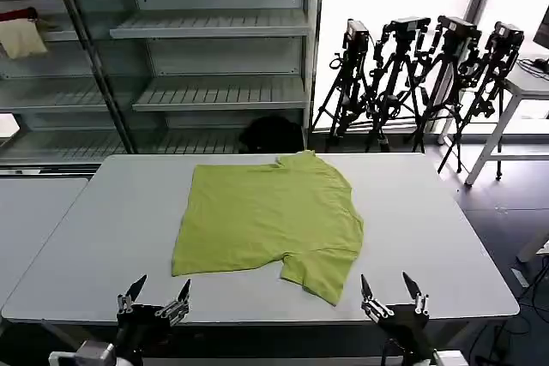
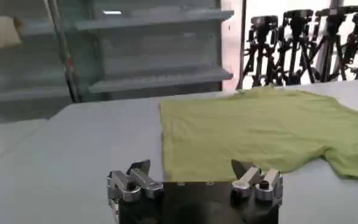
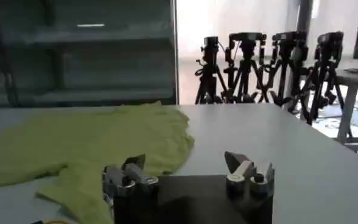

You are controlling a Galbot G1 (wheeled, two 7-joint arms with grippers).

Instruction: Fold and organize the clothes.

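The T-shirt [image 1: 270, 216] is soft matt cloth, lightly creased, on a smooth, matt grey table [image 1: 429, 212].

T-shirt [image 3: 94, 146] wholly inside the head view; print hidden.

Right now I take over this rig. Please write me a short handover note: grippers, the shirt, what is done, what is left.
Left gripper: open, at the near table edge, holding nothing.
Right gripper: open, at the near edge, holding nothing.
T-shirt: lies mostly flat on the table, plain side up, one sleeve toward the right gripper.
Done: no fold visible.
Left: all folding and tidying.
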